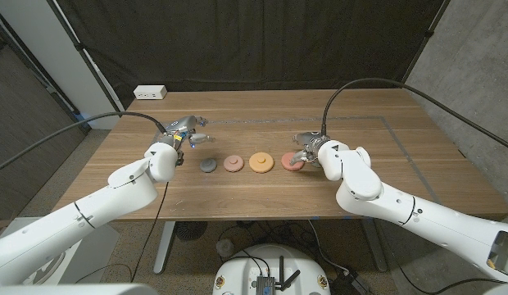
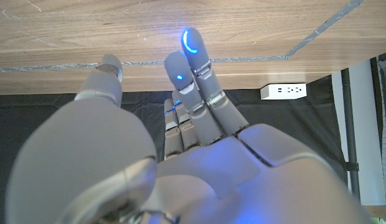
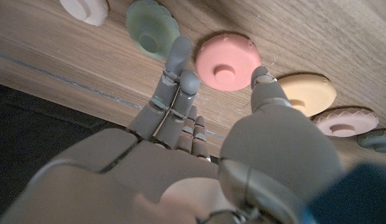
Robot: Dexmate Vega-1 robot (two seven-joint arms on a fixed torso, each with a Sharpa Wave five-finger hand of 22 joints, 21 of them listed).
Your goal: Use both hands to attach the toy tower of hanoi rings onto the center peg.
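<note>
Several flat toy rings lie in a row on the wooden table (image 1: pixel 401 164): a grey ring (image 1: pixel 208 165), a dusty pink ring (image 1: pixel 233 163), an orange ring (image 1: pixel 260 161) and a salmon ring (image 1: pixel 291 161). My right hand (image 1: pixel 307 150) hovers at the salmon ring (image 3: pixel 224 62), fingers and thumb spread either side of it, holding nothing. Beyond it the right wrist view shows a green ring (image 3: pixel 151 28) and a white piece (image 3: pixel 84 7). The left hand (image 1: pixel 186 131) is raised behind and to the left of the grey ring, fingers (image 2: pixel 193 68) stretched out, empty.
A white power strip (image 1: pixel 149 92) lies at the table's far left edge, also seen as the power strip (image 2: pixel 283 91) in the left wrist view. A taped line (image 1: pixel 385 123) marks a rectangle on the tabletop. A black curtain hangs behind.
</note>
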